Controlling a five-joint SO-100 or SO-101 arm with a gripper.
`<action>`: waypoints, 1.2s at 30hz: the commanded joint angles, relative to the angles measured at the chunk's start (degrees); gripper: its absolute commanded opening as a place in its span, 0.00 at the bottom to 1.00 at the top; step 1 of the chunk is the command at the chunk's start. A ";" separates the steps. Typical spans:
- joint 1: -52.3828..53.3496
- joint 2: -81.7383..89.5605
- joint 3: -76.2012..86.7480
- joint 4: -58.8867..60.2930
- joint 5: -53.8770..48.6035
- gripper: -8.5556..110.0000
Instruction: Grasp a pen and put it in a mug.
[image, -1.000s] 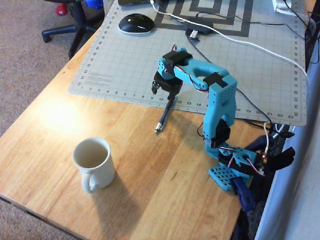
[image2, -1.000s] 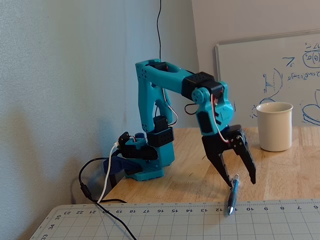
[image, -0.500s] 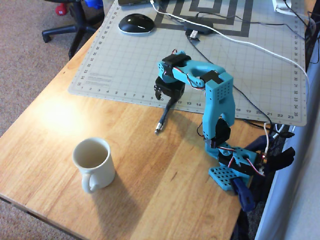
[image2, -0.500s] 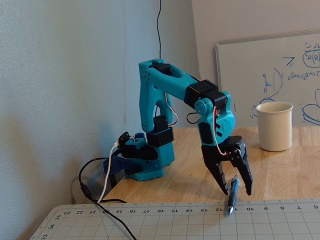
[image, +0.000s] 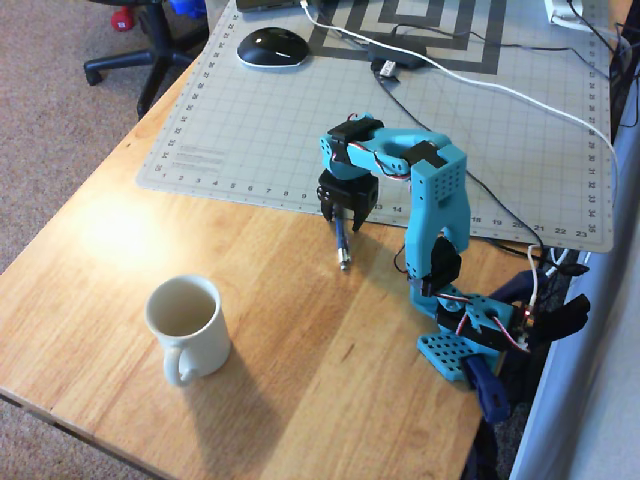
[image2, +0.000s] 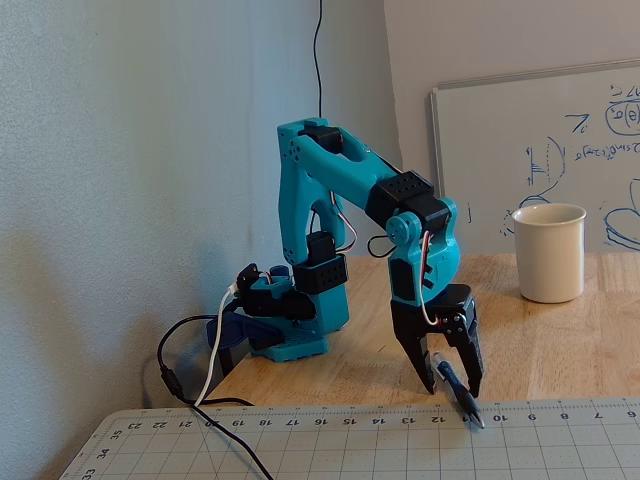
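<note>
Pen (image2: 455, 388) low between the open jaws, close to the mat (image: 250, 120) edge.

The gripper (image2: 452, 385) stood pointing down over the wood, its jaws open around the pen's upper part, the silvery tip (image: 344, 265) angled out from the mat. The tip rested on the table (image: 300, 380). The mug stood upright, well away from the mat, mouth open and clear, probably so the pen could drop straight in.

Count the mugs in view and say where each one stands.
1. The mug stands upright on the wooden table, apart from the pen and the gripper; no other shows.
</note>
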 joint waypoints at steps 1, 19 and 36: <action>-0.35 4.75 -0.62 0.00 -0.44 0.23; -5.10 7.29 -2.46 -0.09 0.26 0.09; -23.91 31.99 -9.05 -18.98 42.45 0.09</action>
